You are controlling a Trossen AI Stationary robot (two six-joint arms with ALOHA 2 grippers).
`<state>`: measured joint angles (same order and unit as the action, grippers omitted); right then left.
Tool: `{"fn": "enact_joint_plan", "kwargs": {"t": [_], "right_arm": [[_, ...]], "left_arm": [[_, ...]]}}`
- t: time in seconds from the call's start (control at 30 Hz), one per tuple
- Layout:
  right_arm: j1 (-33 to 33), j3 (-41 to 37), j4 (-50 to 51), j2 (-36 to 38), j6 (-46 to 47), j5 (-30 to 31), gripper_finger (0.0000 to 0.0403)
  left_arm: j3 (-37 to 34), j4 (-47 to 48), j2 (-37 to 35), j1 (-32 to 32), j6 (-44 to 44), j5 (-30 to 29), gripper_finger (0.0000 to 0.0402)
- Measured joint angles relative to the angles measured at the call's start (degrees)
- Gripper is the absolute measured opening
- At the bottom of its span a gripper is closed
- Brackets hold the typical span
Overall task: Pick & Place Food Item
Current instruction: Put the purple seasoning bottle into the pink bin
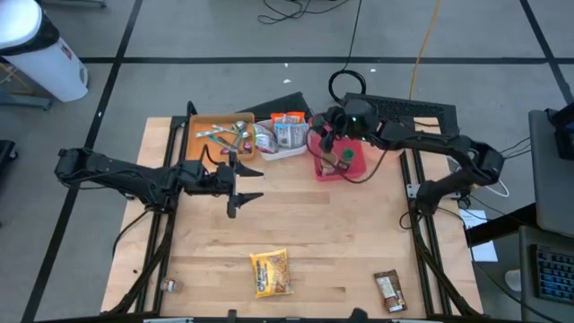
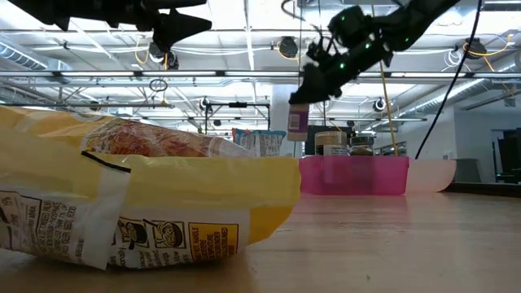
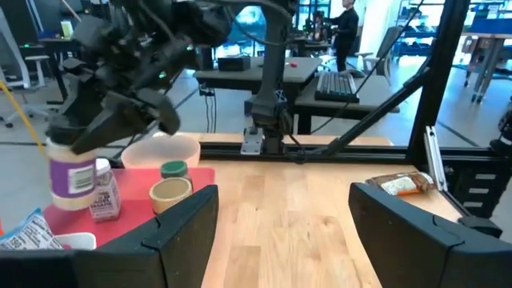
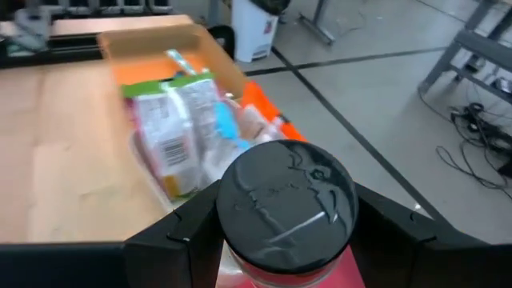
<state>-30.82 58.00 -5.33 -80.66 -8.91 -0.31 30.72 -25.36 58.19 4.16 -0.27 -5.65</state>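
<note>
- right gripper point(image 1: 325, 136) is clamped on a jar point(image 4: 286, 210) with a black lid and a purple label, holding it in the air over the pink bin point(image 1: 345, 168) at the far side of the table
- the fingers point(image 4: 172, 240) sit on either side of the jar just below the lid, parted only as wide as the jar
- left gripper point(image 1: 242, 184) hovers over bare wood near the table's middle, jaws apart, holding nothing
- just beyond the left gripper sits an orange tray point(image 1: 208, 131) of utensils, with a white tray point(image 1: 285, 151) of snack bags between it and the pink bin
- the table point(image 1: 314, 233) is light wooden planks; a yellow snack bag point(image 1: 270, 272) and a brown bar point(image 1: 389, 291) lie at the near edge, well apart from both grippers
- room: grey floor with black tape lines, cables, and a white bin point(image 1: 40, 49) off the far left corner; ceiling lights and desks farther back
</note>
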Motion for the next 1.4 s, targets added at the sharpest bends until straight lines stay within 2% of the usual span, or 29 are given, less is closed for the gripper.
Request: {"fn": "enact_joint_plan", "kwargs": {"t": [0.23,0.53,0.9,1.4], "right_arm": [[-3.8,0.0,-3.2,-6.2,1.1,0.1,0.0204],[-7.3,0.0,-4.4,-9.7,3.4,0.2,0.0204],[-7.8,0.0,-10.2,-16.0,5.5,0.1,0.0204],[-7.9,0.0,-10.3,-17.0,7.4,0.3,0.0198]], "left_arm": [[0.0,-0.1,0.0,0.0,0.0,0.0,0.0290],[0.0,-0.1,0.0,0.0,0.1,-0.1,0.0289],[0.0,-0.1,0.0,0.0,0.1,-0.1,0.0290],[0.0,0.3,0.0,0.0,0.2,-0.4,0.0289]]}}
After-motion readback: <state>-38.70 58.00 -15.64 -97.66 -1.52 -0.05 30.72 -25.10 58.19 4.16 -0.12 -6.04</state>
